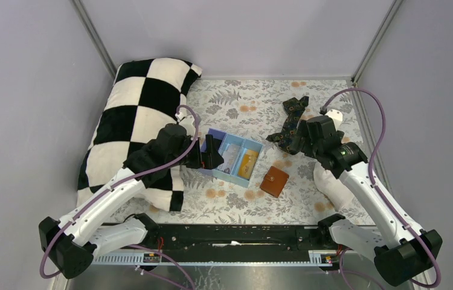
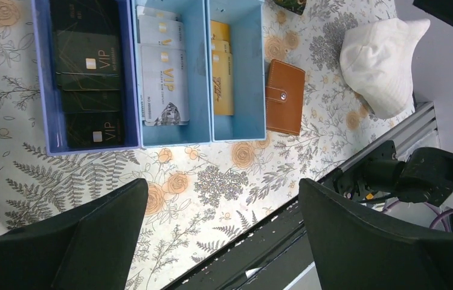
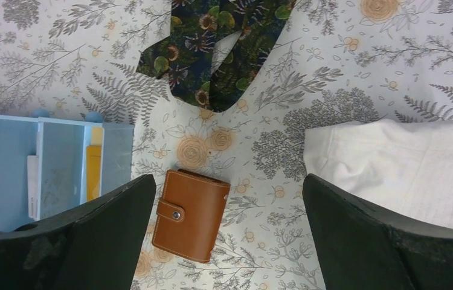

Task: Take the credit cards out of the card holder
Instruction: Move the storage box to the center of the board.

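Note:
The card holder point(image 1: 274, 181) is a brown leather wallet lying snapped shut on the floral cloth, just right of the light blue tray point(image 1: 220, 176). Credit cards lie in the tray's three compartments: black cards point(image 2: 88, 78), pale grey cards point(image 2: 162, 72) and gold cards point(image 2: 222, 66). My left gripper point(image 1: 212, 153) hovers open over the tray's left side, nothing between its fingers point(image 2: 109, 229). My right gripper point(image 1: 297, 144) hangs open above the cloth to the upper right of the card holder point(image 3: 191, 214), holding nothing. The wallet's snap strap point(image 2: 279, 95) is fastened.
A dark patterned necktie point(image 1: 290, 119) lies crumpled at the back right. A white cloth hat point(image 1: 330, 184) sits right of the wallet. A black-and-white checked pillow point(image 1: 133, 115) fills the left side. Grey walls enclose the table, and a black rail point(image 1: 236, 235) runs along its near edge.

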Robot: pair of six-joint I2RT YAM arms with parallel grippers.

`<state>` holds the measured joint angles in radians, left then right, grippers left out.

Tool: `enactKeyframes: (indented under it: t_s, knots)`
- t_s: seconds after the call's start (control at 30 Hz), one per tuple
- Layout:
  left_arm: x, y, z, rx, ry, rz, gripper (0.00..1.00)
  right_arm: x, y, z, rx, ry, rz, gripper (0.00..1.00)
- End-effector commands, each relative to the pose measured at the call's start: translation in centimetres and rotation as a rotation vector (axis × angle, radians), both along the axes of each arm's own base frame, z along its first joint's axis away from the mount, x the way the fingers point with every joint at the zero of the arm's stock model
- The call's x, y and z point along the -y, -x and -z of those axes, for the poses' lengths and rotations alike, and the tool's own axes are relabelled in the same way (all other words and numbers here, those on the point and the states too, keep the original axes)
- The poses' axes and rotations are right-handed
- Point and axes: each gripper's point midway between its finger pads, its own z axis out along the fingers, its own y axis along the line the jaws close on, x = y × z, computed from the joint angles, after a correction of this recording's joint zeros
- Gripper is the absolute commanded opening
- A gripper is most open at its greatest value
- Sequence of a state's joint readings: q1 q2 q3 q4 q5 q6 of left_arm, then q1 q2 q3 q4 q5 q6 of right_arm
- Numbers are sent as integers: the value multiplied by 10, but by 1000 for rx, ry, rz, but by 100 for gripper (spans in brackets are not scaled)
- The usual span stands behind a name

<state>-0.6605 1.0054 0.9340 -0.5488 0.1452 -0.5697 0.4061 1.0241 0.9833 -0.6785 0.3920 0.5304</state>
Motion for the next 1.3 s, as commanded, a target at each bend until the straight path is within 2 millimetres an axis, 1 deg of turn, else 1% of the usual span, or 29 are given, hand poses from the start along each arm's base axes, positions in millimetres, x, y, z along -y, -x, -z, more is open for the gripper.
enactKeyframes:
  t_s: [0.0, 0.1, 0.27, 0.33, 0.4, 0.53, 0.63, 0.73, 0.87, 0.97, 1.03, 1.1, 1.27]
  knots:
    - [8, -3, -10, 53, 28, 5, 99, -11, -6, -12, 61, -59, -20, 100]
    - [16, 2, -6, 57, 16, 39, 99, -9, -5, -15, 80, -60, -16, 99]
    - [29, 5, -1, 74, -34, 45, 99, -13, -2, -10, 55, -65, -45, 100]
    - [35, 9, 2, 69, -45, 61, 99, -13, -1, -9, 52, -66, -53, 100]
    - [38, 11, 8, 70, -71, 47, 99, -13, -1, -9, 56, -63, -54, 100]
    - [47, 26, 31, 24, -82, 44, 99, -10, 0, -10, 53, -53, -43, 100]
    - [61, 39, 47, -18, -64, 48, 99, -9, 1, -10, 55, -51, -39, 100]
    - [77, 52, 62, -44, -87, 49, 99, -6, 4, -10, 62, -50, -30, 100]
    - [103, 68, 76, -72, -109, 75, 99, -2, 7, -6, 56, -38, -21, 100]
    - [122, 73, 83, -91, -88, 90, 99, 4, 11, -3, 49, -20, -2, 100]
    - [130, 73, 92, -114, -87, 88, 99, 8, 14, -3, 53, -13, 18, 100]
    - [131, 71, 100, -125, -106, 71, 99, 12, 18, -5, 64, -15, 31, 100]
    - [119, 62, 119, -129, -161, -24, 99, 15, 26, -4, 83, -27, 36, 100]
